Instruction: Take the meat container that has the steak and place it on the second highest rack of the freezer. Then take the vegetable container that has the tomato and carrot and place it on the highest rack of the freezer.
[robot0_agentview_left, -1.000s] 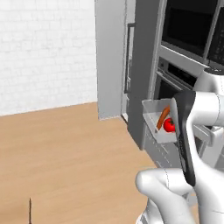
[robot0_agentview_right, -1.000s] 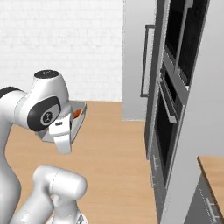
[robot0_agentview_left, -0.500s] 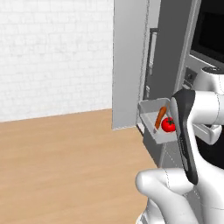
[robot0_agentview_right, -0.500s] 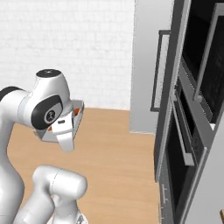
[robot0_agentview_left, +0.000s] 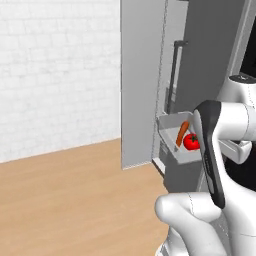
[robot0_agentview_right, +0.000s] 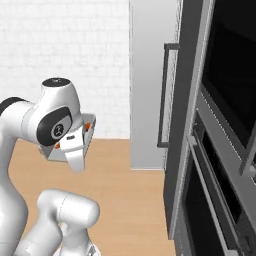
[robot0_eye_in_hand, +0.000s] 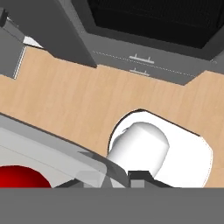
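The fingers (robot0_eye_in_hand: 109, 179) clamp a clear tray (robot0_agentview_left: 170, 131) holding the carrot (robot0_agentview_left: 182, 134) beside the tomato (robot0_agentview_left: 191, 142).

Two base views behind arm, both facing freezer (robot0_agentview_left: 150, 90), hand view looking floorward

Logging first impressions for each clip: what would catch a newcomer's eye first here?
The glossy red tomato and orange carrot stand out, lying side by side in a pale tray carried beside the white arm. Behind them rises the tall grey freezer with its long dark handle, against a white brick wall.
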